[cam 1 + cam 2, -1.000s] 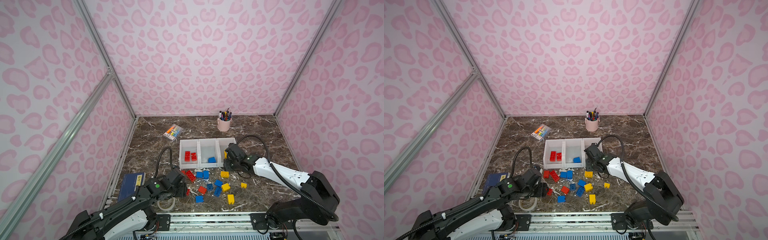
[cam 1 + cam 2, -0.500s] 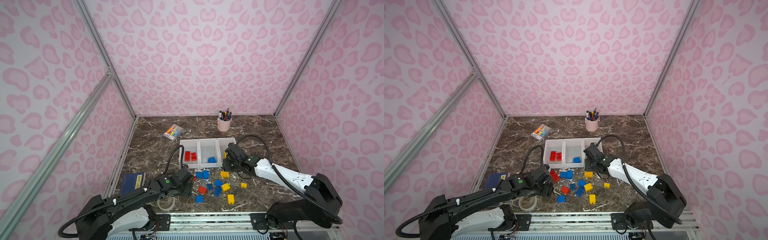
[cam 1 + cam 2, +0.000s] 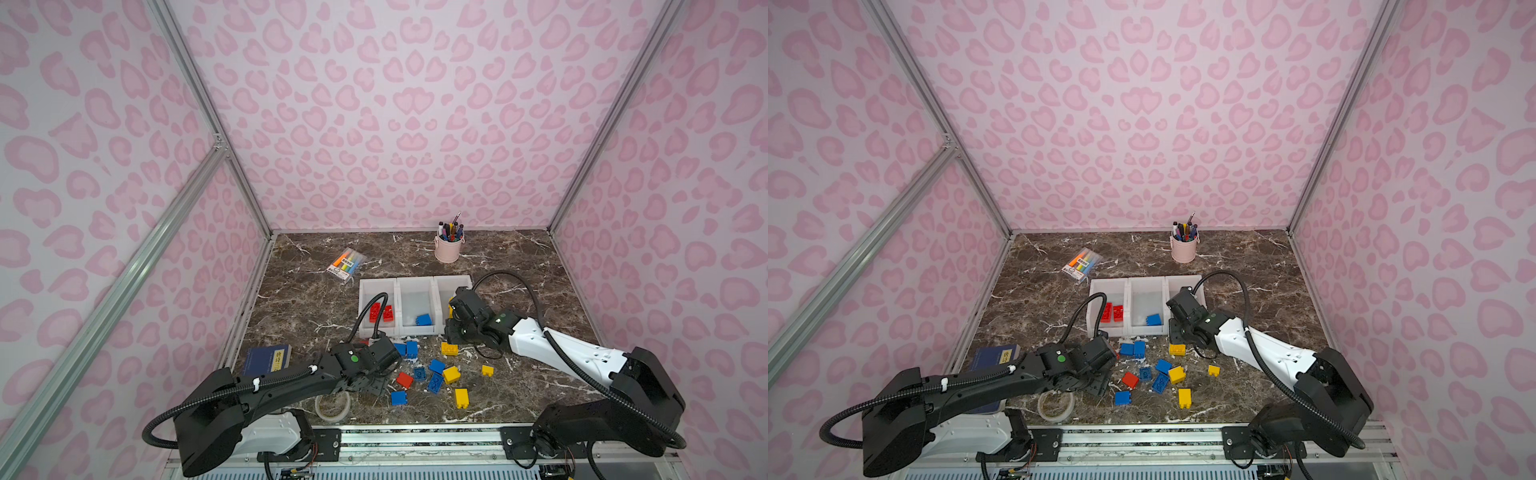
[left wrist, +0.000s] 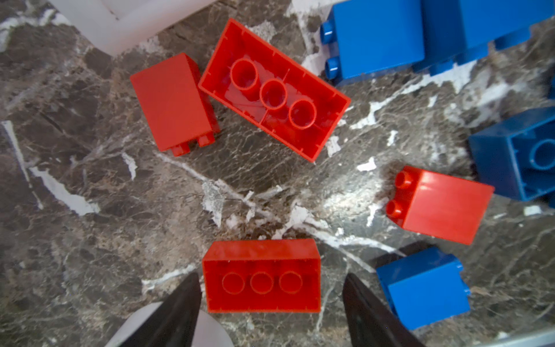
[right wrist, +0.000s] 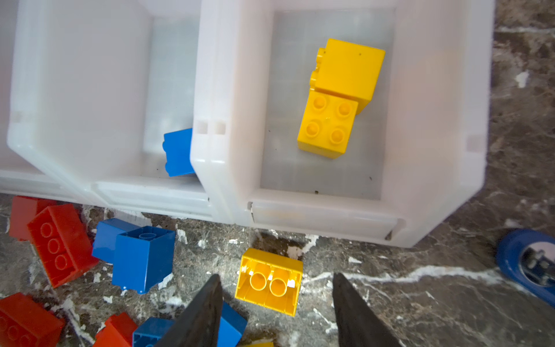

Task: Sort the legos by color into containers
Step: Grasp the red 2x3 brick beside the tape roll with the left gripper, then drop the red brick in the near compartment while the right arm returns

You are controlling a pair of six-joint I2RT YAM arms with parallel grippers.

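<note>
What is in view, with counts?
bins: three, white, joined row, centre.
red legos: two in left bin, four loose.
blue legos: one in middle bin, six loose.
yellow legos: two in right bin, four loose.
highlighter pack: one, multicoloured, behind bins.
pen cup: one, pink, back.
book: one, blue, front left.
tape roll: one, pale, front edge.
round thing: one, blue, by right bin.
left gripper: open, over a red lego.
right gripper: open, over a yellow lego.

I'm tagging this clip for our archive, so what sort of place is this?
Most likely a robot test booth: pink heart-print wall panels on an aluminium frame close in a marble-look tabletop, and a left arm and right arm are mounted on a rail at its front edge.
</note>
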